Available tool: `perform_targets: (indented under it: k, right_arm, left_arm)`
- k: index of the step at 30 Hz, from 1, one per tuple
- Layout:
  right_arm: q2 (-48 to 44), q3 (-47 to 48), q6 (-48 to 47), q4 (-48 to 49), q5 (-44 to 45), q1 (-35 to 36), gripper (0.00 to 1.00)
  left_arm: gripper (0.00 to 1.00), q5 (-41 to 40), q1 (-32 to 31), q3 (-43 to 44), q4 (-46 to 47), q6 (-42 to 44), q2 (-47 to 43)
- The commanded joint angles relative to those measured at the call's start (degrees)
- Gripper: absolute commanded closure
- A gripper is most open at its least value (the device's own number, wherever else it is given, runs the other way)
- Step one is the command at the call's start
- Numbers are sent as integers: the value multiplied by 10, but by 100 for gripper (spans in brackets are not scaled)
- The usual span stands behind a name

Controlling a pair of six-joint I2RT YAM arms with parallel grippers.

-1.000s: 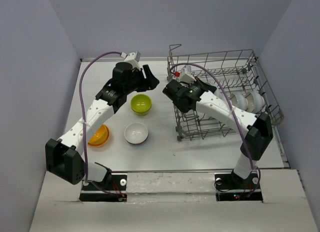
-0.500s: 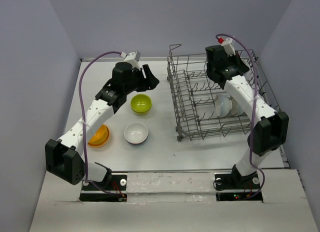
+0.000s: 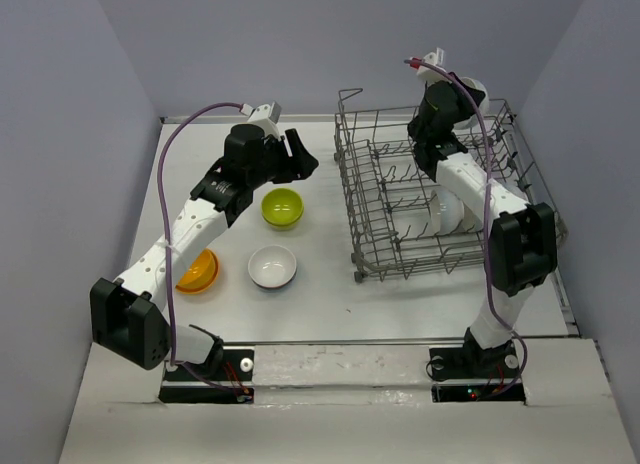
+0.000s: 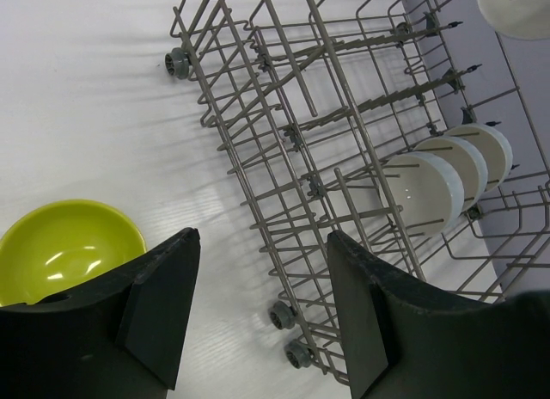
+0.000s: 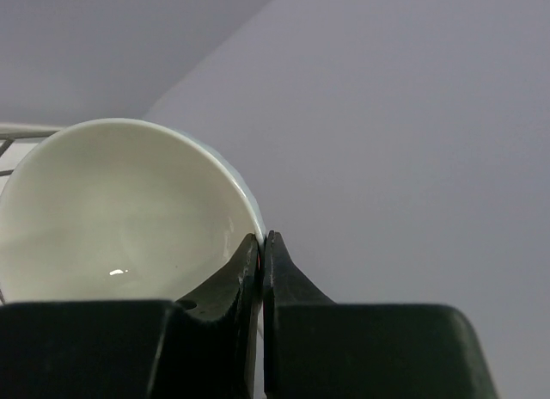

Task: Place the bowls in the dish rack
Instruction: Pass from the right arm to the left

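my right end effector [image 5: 260, 239] clamped on white bowl [image 5: 120, 210] at its rim, high above dish rack [image 3: 349, 184], likely to clear tines; my left end effector [image 4: 262, 237] open near lime bowl [image 4: 64, 244].

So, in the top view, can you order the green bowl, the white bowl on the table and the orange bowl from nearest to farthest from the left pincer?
Counting from the left pincer:
1. green bowl, just below it in the picture.
2. white bowl on the table, lower still, almost straight under the green one.
3. orange bowl, farthest, low and off to the left.
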Motion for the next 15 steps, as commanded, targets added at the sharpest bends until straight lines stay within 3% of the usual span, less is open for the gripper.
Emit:
perform_targets:
  k: [1, 5, 10, 15]
  right_arm:
    - [-7, 4, -81, 113, -60, 7, 99]
    - [-57, -44, -43, 22, -88, 42, 99]
    - [-102, -102, -136, 72, -69, 91, 99]
    - [-141, -120, -165, 38, -63, 151, 99]
  left_arm:
    - [30, 3, 3, 2, 21, 9, -3]
    - [30, 3, 3, -1, 22, 10, -1]
    - [30, 7, 2, -2, 23, 9, -2]
    - [30, -2, 3, -6, 21, 12, -10]
